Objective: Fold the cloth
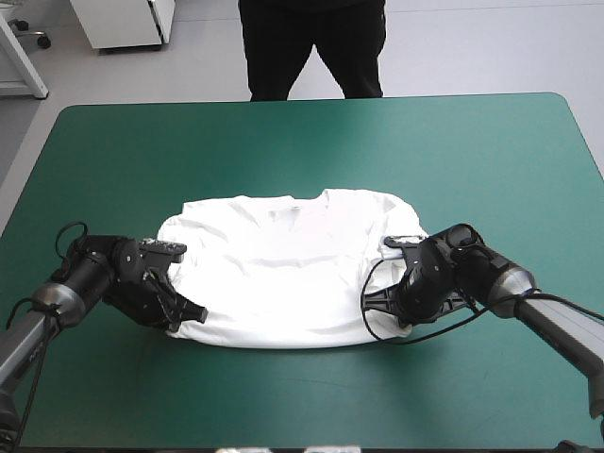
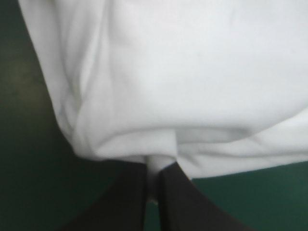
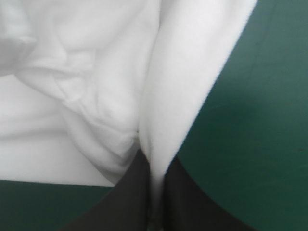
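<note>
The left tool [image 2: 155, 173], its black fingers nearly closed, pinches the white T-shirt [image 1: 283, 274] at its near left corner. The right tool [image 3: 155, 166] grips the near right corner the same way, probably to carry that edge over in a fold. The T-shirt lies mid-surface [image 1: 283, 142]. How many layers each tool holds is hidden.

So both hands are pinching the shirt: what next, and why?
Probably lift together and carry the near edge of the T-shirt toward its collar. The left hand and right hand are each shut on a near corner, and its sides lie folded in and rumpled.
</note>
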Motion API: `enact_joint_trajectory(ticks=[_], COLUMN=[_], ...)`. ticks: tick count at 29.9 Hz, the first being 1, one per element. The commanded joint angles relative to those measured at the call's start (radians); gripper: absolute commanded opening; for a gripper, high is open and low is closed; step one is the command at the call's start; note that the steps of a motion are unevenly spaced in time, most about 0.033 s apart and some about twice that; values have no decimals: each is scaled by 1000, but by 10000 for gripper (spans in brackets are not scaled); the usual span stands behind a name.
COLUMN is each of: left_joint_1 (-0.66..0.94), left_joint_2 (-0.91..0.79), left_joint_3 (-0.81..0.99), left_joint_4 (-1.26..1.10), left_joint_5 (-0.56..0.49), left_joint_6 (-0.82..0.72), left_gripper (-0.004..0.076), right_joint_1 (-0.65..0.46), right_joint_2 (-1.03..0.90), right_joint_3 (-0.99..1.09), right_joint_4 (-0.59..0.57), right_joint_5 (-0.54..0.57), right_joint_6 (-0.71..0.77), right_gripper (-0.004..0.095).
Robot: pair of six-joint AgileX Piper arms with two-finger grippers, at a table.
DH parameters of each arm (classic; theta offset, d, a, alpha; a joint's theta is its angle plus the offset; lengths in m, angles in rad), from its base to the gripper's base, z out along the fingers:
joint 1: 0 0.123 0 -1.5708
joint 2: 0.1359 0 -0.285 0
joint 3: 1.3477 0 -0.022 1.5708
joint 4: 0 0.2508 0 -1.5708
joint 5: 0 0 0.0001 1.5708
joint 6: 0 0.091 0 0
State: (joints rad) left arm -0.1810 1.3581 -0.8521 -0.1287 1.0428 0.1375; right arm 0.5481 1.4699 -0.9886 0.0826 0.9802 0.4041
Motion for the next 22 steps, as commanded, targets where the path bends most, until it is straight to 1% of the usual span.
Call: enact_joint_trajectory(ticks=[1,3,6,9,11,14,18,22], left_joint_1=[-6,-6,-6,-6,-6,-6,-6,-6], left_joint_2=[-25,-25,-20,8,34,81,155,239], left_joint_3=[-126,-179,-252,-304,-324,-342,-400,-479], left_joint_4=[30,55,85,97,97,95,95,95], left_joint_5=[24,24,20,8,-19,-73,-135,-169], left_joint_6=[-3,-3,-3,-8,-13,-17,-33,-33], left_gripper=[-9,-9,-9,-9,-9,-9,-9,-9], right_joint_1=[-1,-1,-17,-64,-101,-154,-219,-254], right_joint_2=[-59,-59,-59,-48,-36,-2,60,123], right_joint_3=[-84,-128,-187,-240,-271,-320,-381,-452], right_joint_4=[-95,-133,-152,-152,-140,-97,-58,-28], right_joint_5=[38,56,54,8,-31,-58,-70,-75], right_joint_6=[18,18,18,22,22,-6,-69,-110], right_gripper=[-17,-17,-18,-17,-17,-17,-18,-18])
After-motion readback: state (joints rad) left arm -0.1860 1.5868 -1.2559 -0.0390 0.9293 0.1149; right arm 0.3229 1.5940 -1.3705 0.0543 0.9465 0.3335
